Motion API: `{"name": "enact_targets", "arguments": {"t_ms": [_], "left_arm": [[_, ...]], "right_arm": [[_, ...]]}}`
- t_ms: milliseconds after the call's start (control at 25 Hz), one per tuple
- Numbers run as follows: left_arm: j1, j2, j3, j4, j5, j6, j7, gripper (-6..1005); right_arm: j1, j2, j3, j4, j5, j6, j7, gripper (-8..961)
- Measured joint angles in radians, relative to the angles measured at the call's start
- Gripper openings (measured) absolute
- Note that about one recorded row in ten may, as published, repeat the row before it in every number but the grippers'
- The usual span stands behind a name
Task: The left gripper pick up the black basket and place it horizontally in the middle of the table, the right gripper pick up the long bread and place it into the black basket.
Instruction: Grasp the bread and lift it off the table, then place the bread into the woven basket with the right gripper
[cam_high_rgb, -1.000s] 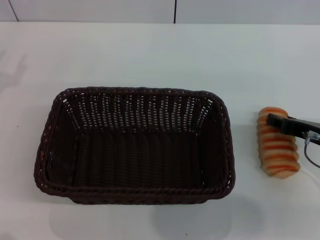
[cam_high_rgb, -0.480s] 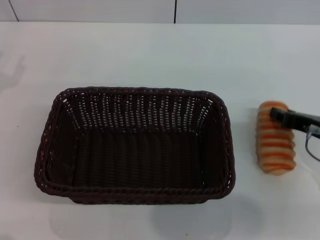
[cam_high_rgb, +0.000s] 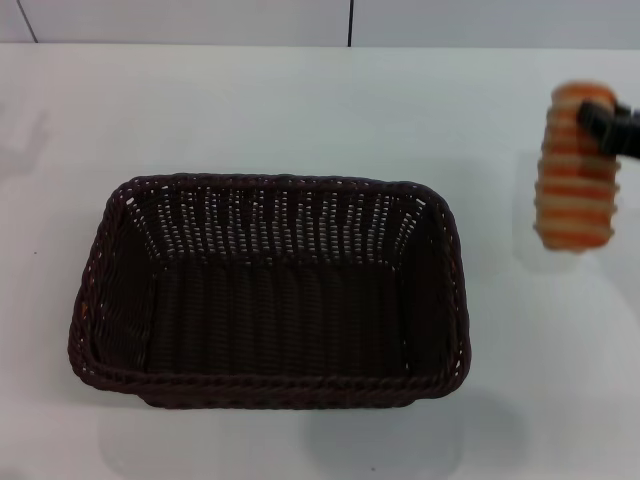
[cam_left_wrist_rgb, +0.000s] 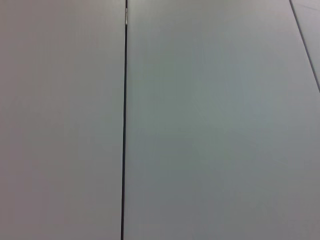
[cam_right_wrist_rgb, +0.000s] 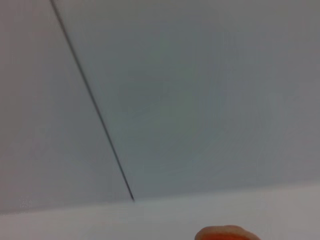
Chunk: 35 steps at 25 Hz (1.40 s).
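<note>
The black basket (cam_high_rgb: 268, 290) sits lengthwise across the middle of the white table (cam_high_rgb: 300, 110), open side up and empty. To its right, the long bread (cam_high_rgb: 573, 168), tan with orange stripes, hangs above the table, blurred, near the right edge of the head view. My right gripper (cam_high_rgb: 603, 122) is shut on the bread's far end; only its black fingertips show. A sliver of the long bread (cam_right_wrist_rgb: 226, 233) shows in the right wrist view. The left gripper is out of view.
A grey wall with a dark vertical seam (cam_high_rgb: 350, 22) stands behind the table. The left wrist view shows only wall panels (cam_left_wrist_rgb: 200, 120). Bare tabletop lies around the basket on all sides.
The right gripper has lifted the long bread off the table; it has risen and moved toward the far side. The basket has not moved.
</note>
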<state>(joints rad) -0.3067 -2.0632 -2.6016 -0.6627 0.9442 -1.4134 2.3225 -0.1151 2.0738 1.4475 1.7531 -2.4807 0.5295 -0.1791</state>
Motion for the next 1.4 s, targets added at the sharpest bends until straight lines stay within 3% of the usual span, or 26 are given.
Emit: {"name": "enact_targets", "arguments": {"t_ms": [240, 320, 800, 1120, 1280, 1400], "left_arm": [[-0.006, 0.0, 0.0, 0.0, -0.001, 0.003, 0.0, 587], [-0.006, 0.0, 0.0, 0.0, -0.001, 0.003, 0.0, 587], [-0.022, 0.002, -0.008, 0.0, -0.009, 0.008, 0.0, 587], [-0.019, 0.0, -0.017, 0.001, -0.012, -0.001, 0.0, 587], [-0.016, -0.001, -0.017, 0.003, -0.012, -0.007, 0.0, 586], [-0.014, -0.002, -0.019, 0.006, -0.013, -0.017, 0.0, 586]], "right_arm": [[0.008, 0.0, -0.033, 0.132, 0.002, 0.003, -0.039, 250], [0.037, 0.0, -0.092, 0.172, 0.006, 0.003, -0.054, 234], [0.19, -0.003, -0.319, 0.187, 0.009, 0.091, -0.083, 166], [0.257, -0.002, -0.366, 0.141, 0.025, 0.16, -0.111, 161], [0.25, -0.003, -0.368, 0.144, 0.038, 0.161, -0.127, 151], [0.239, -0.002, -0.366, 0.158, 0.042, 0.162, -0.136, 235]]}}
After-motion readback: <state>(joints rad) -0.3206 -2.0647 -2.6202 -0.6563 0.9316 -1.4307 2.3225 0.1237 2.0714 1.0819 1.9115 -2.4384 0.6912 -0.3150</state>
